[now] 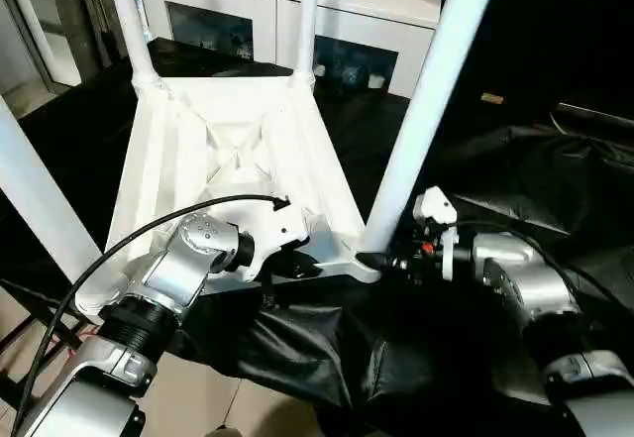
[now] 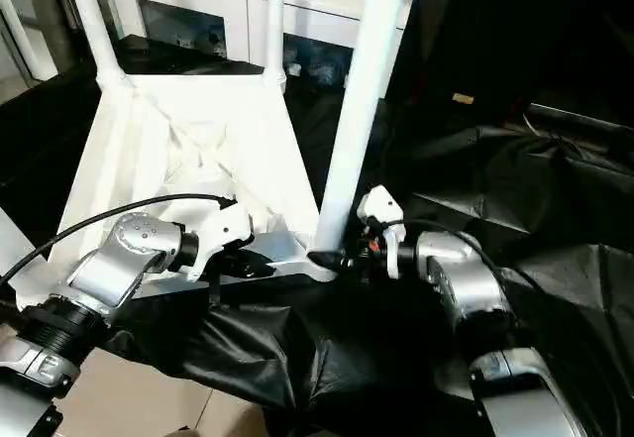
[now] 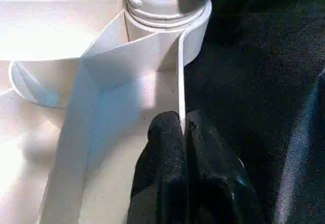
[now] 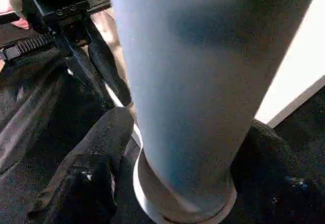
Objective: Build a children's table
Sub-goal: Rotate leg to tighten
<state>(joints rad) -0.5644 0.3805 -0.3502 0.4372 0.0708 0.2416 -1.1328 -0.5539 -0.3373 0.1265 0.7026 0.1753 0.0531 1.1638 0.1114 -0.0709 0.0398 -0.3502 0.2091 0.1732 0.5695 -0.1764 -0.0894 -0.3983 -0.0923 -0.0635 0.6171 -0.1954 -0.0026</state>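
Observation:
The children's table stands upside down on black cloth, its white ribbed tabletop [image 1: 228, 150] facing up with four white legs rising from the corner sockets. My left gripper [image 3: 182, 120] is shut on the thin rim wall of the tabletop at its near edge, close to the near right socket. My right gripper [image 1: 381, 259] reaches in from the right to the base of the near right leg [image 1: 421, 110]. In the right wrist view its black fingers [image 4: 99, 173] sit against both sides of that leg [image 4: 177, 82], just above the socket collar.
A white glass-door cabinet [image 1: 347, 16] stands behind the table. Crumpled black cloth [image 1: 327, 358] covers the work surface and hangs over its near edge. Bare floor [image 1: 198, 397] shows at lower left. A black cable [image 1: 119, 249] loops over my left forearm.

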